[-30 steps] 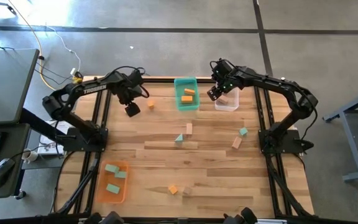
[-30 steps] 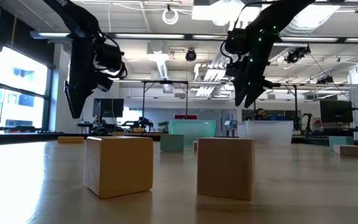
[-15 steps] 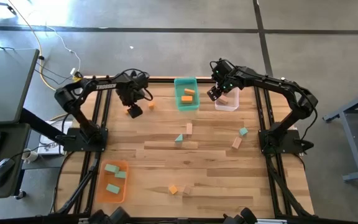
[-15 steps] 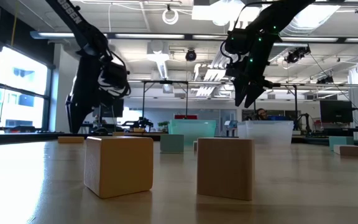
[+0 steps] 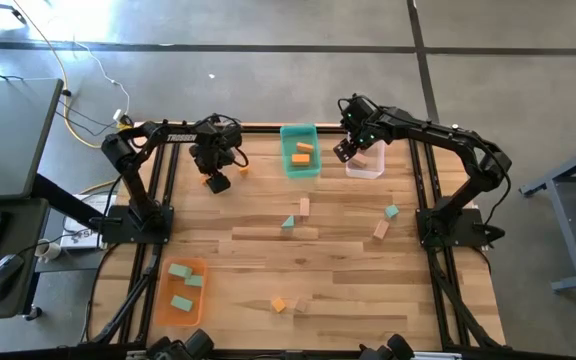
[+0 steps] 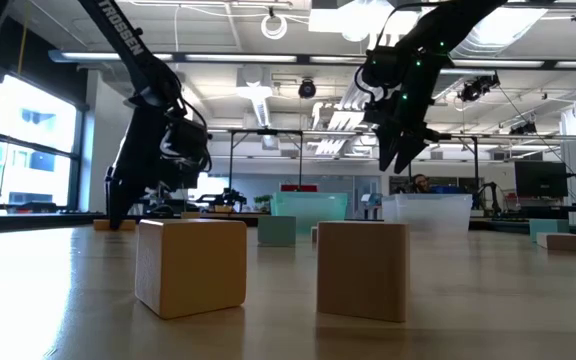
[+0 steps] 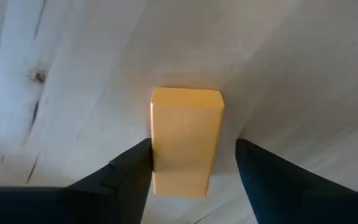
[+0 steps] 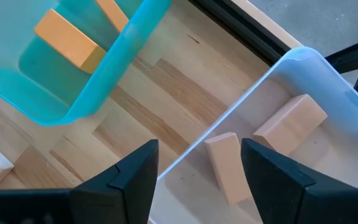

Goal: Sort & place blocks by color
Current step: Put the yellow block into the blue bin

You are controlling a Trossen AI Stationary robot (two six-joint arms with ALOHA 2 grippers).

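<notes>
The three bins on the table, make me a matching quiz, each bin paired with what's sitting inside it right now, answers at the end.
Column one:
1. teal bin
2. clear bin
3. orange bin

Column two:
A. green blocks
B. tan blocks
C. orange blocks

Pairs: 1-C, 2-B, 3-A.

Two black jointed arms (white "TROSSEN" lettering), each ending in dark fingers.
</notes>
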